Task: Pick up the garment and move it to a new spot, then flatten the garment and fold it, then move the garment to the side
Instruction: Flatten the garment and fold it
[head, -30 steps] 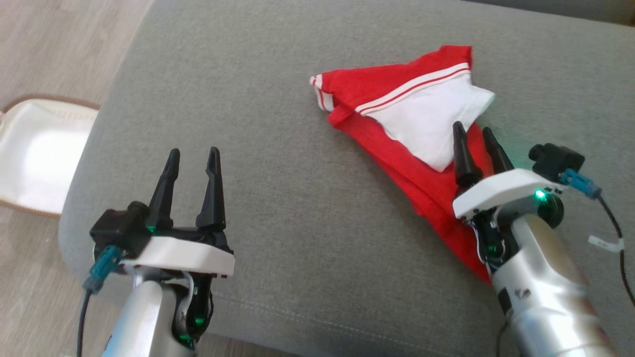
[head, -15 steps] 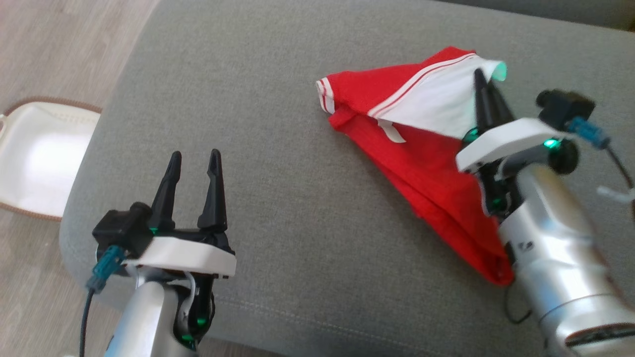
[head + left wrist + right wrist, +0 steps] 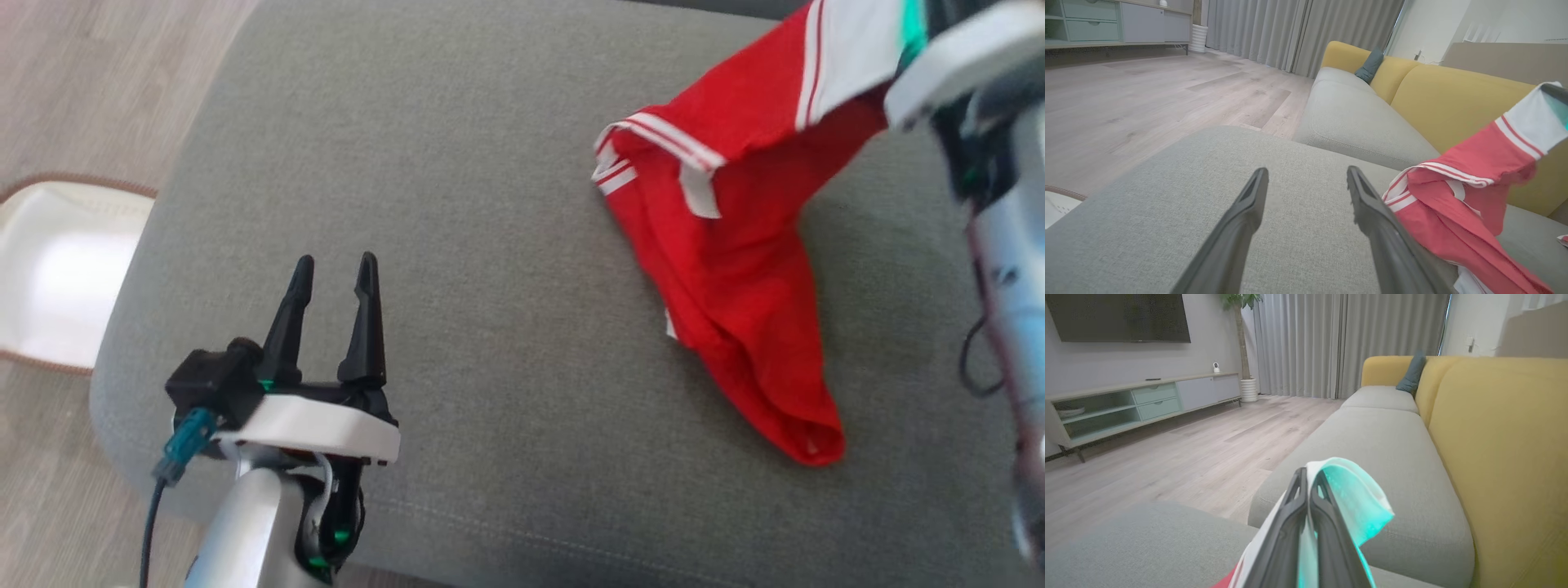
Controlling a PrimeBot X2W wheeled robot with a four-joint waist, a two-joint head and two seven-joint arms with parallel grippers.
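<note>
The garment (image 3: pixel 735 261), red top with white stripes, hangs from its upper right corner and trails down onto the grey cushion (image 3: pixel 457 245). My right gripper (image 3: pixel 1308 477) is shut on its white end panel (image 3: pixel 1347 498), lifted at the head view's top right. In the left wrist view the garment (image 3: pixel 1457 192) drapes at the right, beside my right finger. My left gripper (image 3: pixel 333 273) stands open over the cushion at the lower left, well apart from the cloth, nothing between its fingers (image 3: pixel 1249 204).
The grey cushion drops off to wooden floor (image 3: pixel 98 82) on the left, where a white basket with a brown rim (image 3: pixel 57 269) sits. A yellow sofa back (image 3: pixel 1502 437) rises behind the seat, with a dark pillow (image 3: pixel 1412 373) far along it.
My right gripper has closed on the white end panel and risen up and to the right, pulling the garment off the cushion into a hanging drape. The left gripper has stayed put; the camera shifted slightly.
</note>
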